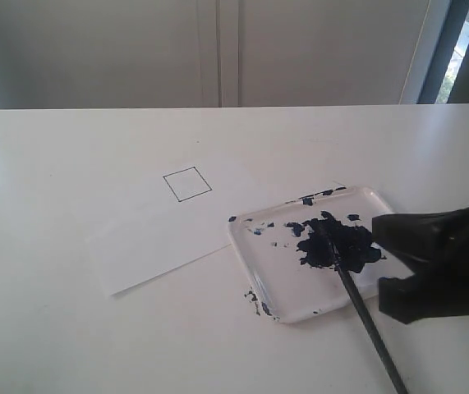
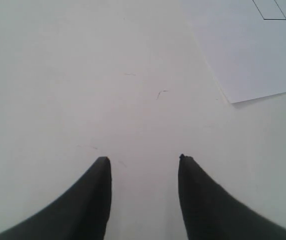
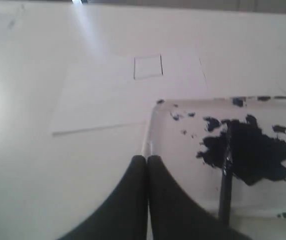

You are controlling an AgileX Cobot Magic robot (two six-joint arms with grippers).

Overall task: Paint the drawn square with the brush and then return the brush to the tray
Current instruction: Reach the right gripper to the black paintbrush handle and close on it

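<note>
A white paper sheet is lying flat on the white desk. The small black-line drawn square is sitting tilted on the far part of this sheet, and its inside is showing clean white, with no paint on it.

To the right of the sheet, the clear glossy rectangular tray with rounded corners is resting on the desk. Its left rim is meeting the sheet's edge; whether it is overlapping the paper cannot be told. A dark navy paint blot is spreading over the middle of the tray, smaller splatters are dotting its rim, and a few navy flecks are lying on the desk beside its near left corner.

The long thin black brush is lying with its tip in the blot. Its handle is crossing the tray's near rim and running out over the desk toward the near edge of the exterior view.

The right jaws are pressing together with nothing between them. In the right wrist view their tips are hanging at the tray's rim, and the brush is lying apart from them, off to one side. The left jaws are standing spread and empty above bare desk, with a corner of the sheet and part of the square beyond them.
</note>
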